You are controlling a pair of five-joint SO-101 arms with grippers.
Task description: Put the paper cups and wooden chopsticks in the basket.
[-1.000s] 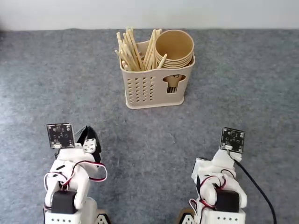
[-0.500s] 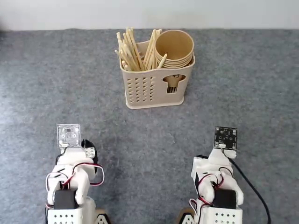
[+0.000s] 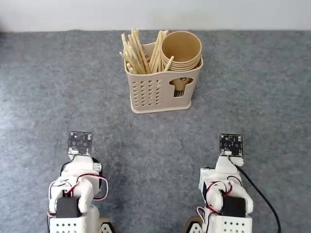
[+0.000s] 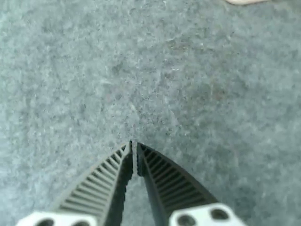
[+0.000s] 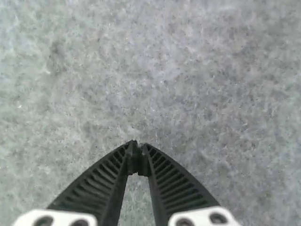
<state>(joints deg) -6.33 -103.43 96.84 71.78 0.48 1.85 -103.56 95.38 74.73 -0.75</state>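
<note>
A beige slotted basket (image 3: 160,94) stands upright at the far middle of the grey felt. A stack of paper cups (image 3: 181,50) sits in its right side. Several wooden chopsticks (image 3: 138,52) stand in its left side. Both arms are folded back at the near edge, far from the basket. My left gripper (image 4: 135,157) is shut with nothing in it, its tips over bare felt. My right gripper (image 5: 135,157) is shut and holds nothing, also over bare felt. The left arm (image 3: 77,184) and the right arm (image 3: 225,187) each carry a small dark board on top.
Grey felt (image 3: 243,97) covers the whole table up to a pale wall (image 3: 155,14) at the back. A black cable (image 3: 262,194) runs from the right arm toward the near edge. Open felt lies between the arms and the basket.
The left arm has pulled back and swung to the right into its folded pose. The right arm has barely moved. The basket and its contents have not moved.
</note>
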